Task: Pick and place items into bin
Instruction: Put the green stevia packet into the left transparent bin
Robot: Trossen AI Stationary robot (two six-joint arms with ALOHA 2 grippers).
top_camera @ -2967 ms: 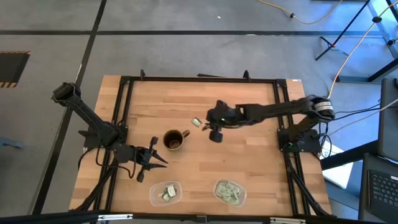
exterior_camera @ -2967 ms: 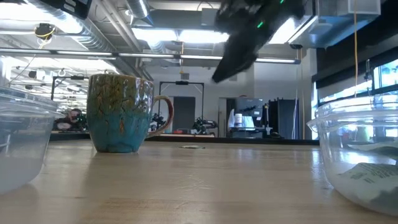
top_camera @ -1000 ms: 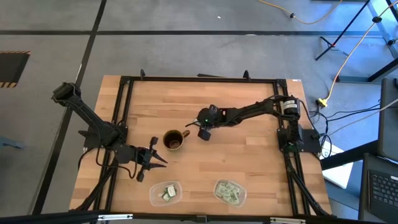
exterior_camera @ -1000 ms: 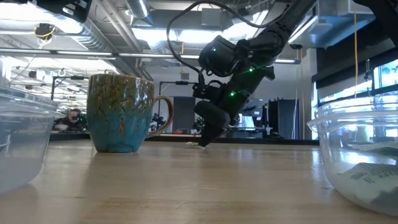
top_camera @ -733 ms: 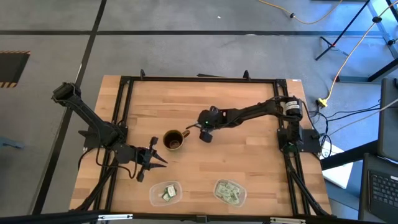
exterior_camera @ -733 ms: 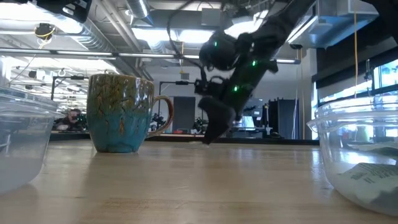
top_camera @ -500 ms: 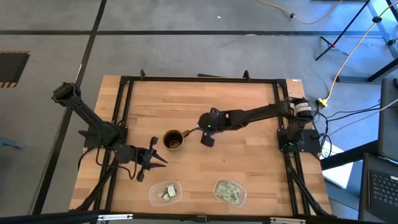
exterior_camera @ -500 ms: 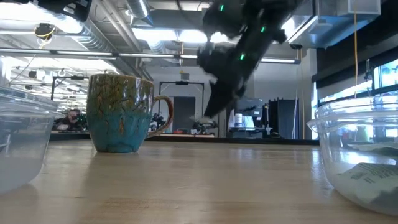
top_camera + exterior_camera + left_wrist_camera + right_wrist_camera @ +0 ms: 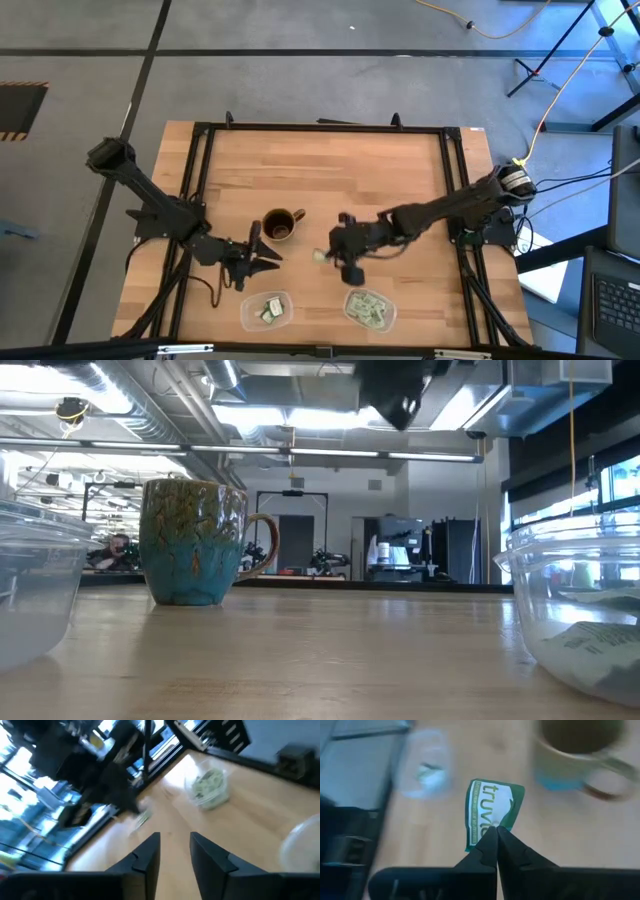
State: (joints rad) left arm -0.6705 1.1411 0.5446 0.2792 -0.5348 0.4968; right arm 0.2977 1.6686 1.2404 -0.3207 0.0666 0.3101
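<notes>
Probably a lab, ceiling ducts [image 9: 200,405], floor cables [image 9: 480,25]

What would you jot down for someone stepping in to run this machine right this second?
Right gripper: shut on one green-and-white packet, carried above the table between the mug and the right bin.
Left gripper: open, empty, waiting near the left bin.
Done: both bins already hold packets.
Left: drop this packet into a bin. No other loose packets show on the table.
</notes>
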